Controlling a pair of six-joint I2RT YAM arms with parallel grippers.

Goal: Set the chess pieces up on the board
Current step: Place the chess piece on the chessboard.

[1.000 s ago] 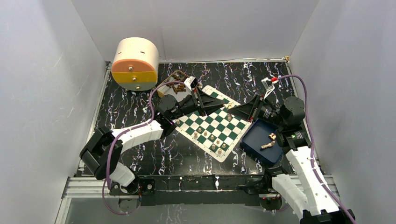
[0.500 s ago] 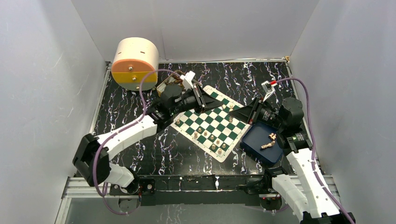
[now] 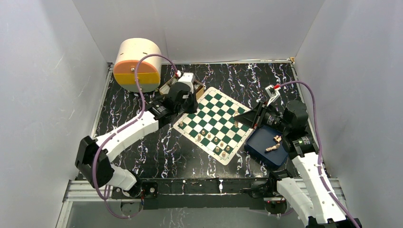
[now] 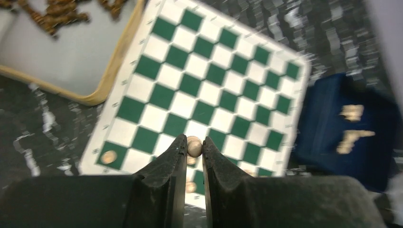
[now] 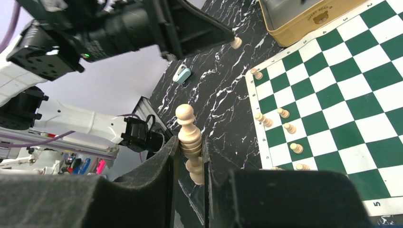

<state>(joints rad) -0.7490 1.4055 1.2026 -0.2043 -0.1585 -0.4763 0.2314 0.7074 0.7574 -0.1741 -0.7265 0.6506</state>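
The board (image 3: 215,108) lies slantwise mid-table, with several tan chess pieces (image 3: 217,141) standing along its near edge. My left gripper (image 3: 191,103) hangs raised beside the board's left corner, by the tin. In the left wrist view, the left gripper (image 4: 194,142) is shut on a small round-headed piece (image 4: 194,146) above the board (image 4: 209,71). My right gripper (image 3: 244,114) hovers at the board's right edge. In the right wrist view, the right gripper (image 5: 190,142) is shut on a taller turned piece (image 5: 186,119); standing pieces (image 5: 285,127) show on the board (image 5: 351,95).
A gold-rimmed tin (image 3: 177,86) with dark brown pieces sits behind the board's left corner. A dark blue tray (image 3: 260,142) holding loose tan pieces (image 3: 273,145) lies right of the board. A cream and orange drum (image 3: 138,64) stands at the back left.
My left gripper has drawn back from over the board's far-left part toward the tin and come down, with a small piece between its fingers. The right gripper has shifted only slightly, still holding its piece.
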